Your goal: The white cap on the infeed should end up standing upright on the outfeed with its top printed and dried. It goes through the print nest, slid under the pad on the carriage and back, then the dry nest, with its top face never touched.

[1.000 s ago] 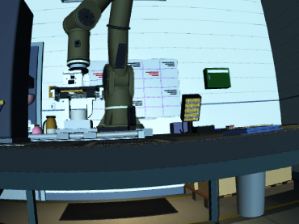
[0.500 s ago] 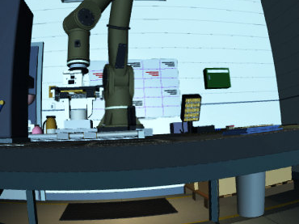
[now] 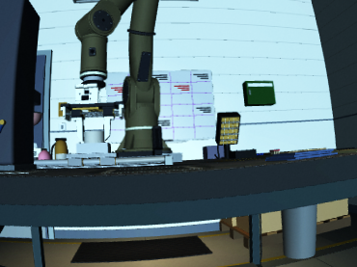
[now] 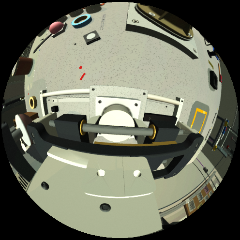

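The white cap (image 4: 117, 124) stands upright in the white print nest (image 4: 117, 106), which sits on the grey carriage plate on the rail (image 4: 70, 92). From the side the cap (image 3: 93, 136) shows as a short white cylinder on the nest block, at the left of the table. My gripper (image 4: 117, 129) hangs straight over it, with the fingers down at the cap's two sides. A grey cross bar of the gripper crosses the cap's top in the wrist camera. The gripper (image 3: 92, 121) is still closed on the cap's sides.
The arm's olive base (image 3: 140, 121) stands just right of the nest. A large plate with the arm's base on it lies beyond the rail. A yellow-framed pad (image 4: 199, 117) lies to the right. A blue ring (image 4: 81, 20), a pink dome (image 4: 56, 26) and a small black square (image 4: 91, 36) lie farther off.
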Motion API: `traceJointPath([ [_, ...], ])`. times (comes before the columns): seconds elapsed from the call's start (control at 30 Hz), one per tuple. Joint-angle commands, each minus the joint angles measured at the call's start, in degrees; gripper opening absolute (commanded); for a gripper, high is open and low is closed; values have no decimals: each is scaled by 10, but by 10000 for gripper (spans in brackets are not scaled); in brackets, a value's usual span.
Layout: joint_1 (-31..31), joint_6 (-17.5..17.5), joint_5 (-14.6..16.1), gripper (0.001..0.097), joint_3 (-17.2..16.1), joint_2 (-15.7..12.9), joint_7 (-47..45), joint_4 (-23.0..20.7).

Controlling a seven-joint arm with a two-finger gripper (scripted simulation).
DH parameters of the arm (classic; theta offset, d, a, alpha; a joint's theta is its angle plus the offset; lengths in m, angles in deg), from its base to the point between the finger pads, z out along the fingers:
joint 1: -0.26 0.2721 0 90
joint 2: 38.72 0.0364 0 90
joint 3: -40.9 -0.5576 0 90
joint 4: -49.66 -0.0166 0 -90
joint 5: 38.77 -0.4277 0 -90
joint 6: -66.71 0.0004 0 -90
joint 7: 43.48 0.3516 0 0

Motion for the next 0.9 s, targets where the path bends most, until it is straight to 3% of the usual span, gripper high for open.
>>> traceJointPath([
  [0.0,0,0,0,623,0,0,0,0],
  [0.27,0,0,0,773,0,0,0,0],
  [0.87,0,0,0,773,0,0,0,0],
])
